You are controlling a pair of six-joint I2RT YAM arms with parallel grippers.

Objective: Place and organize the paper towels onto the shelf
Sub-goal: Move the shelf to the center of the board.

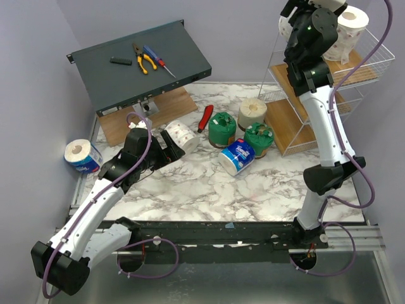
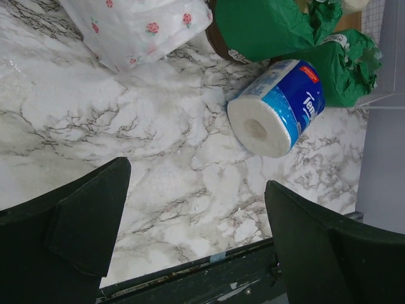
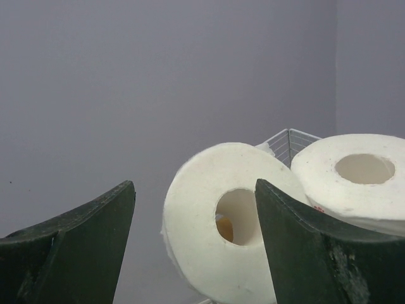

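Surface (image 1: 190,190): white marble top, well under the left jaws.
Shelf (image 1: 380,60): white wire rack with wood tiers. The right jaws are up at its top tier.
Grey box (image 1: 183,50): dark and flat, with pliers (image 1: 142,60) on it, far past the left jaws.
Left jaws: wide apart with nothing between them, well above the surface.
Right jaws: wide apart and not gripping.
Tilted white roll (image 3: 209,234): on the top tier, standing on its edge, its hole facing the right jaws. It shows in the gap between them, a bit past the tips.
Flat white roll (image 3: 361,183): on the top tier, hole up, just beside the tilted one, past the right-hand finger.
Pink-speck roll (image 2: 139,25): on the surface, ahead of the left jaws and to the left.
Blue roll (image 2: 278,107): on its side, ahead of the left jaws and to the right.
Green rolls (image 2: 266,25) (image 2: 345,69): two, just past the blue roll.
Cream roll (image 1: 252,114): past the green rolls, near the shelf's foot.
Second blue roll (image 1: 82,155): off to the left of the left jaws, by the surface's edge.
Red-handled tool (image 1: 205,117): on the surface, between the pink-speck roll and a green roll.
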